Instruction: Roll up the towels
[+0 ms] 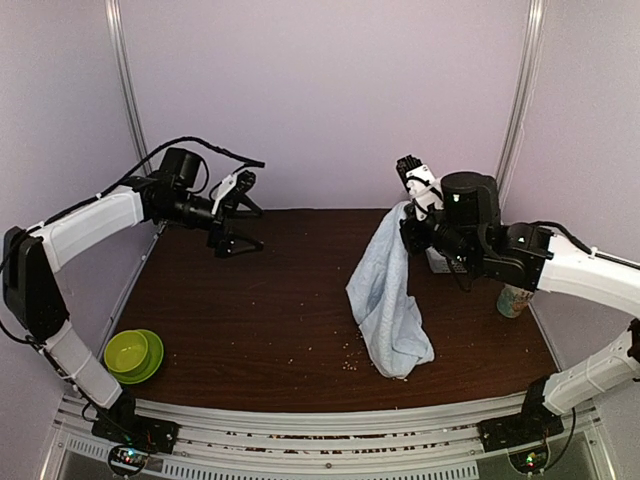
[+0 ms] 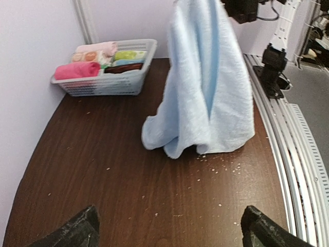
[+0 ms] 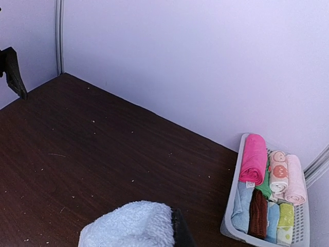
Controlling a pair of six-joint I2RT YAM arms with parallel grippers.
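Observation:
My right gripper (image 1: pixel 410 207) is shut on the top edge of the pale light blue towel (image 1: pixel 388 300) and holds it up. The towel hangs unrolled, with its lower end bunched on the brown table (image 1: pixel 270 320). In the left wrist view the towel (image 2: pixel 205 87) hangs ahead of my left gripper (image 2: pixel 169 237). In the right wrist view the towel (image 3: pixel 128 224) fills my right gripper (image 3: pixel 149 232). My left gripper (image 1: pixel 236 214) is open and empty, raised over the table's back left. A magenta-pink towel (image 3: pixel 253 159) lies rolled in the basket and also shows in the left wrist view (image 2: pixel 77 70).
A white basket (image 2: pixel 103 85) of small rolled cloths stands at the back right by the wall; it also shows in the right wrist view (image 3: pixel 232 226). A green bowl (image 1: pixel 135 355) sits at the front left. A cup (image 1: pixel 515 300) stands at the right edge. Crumbs dot the table.

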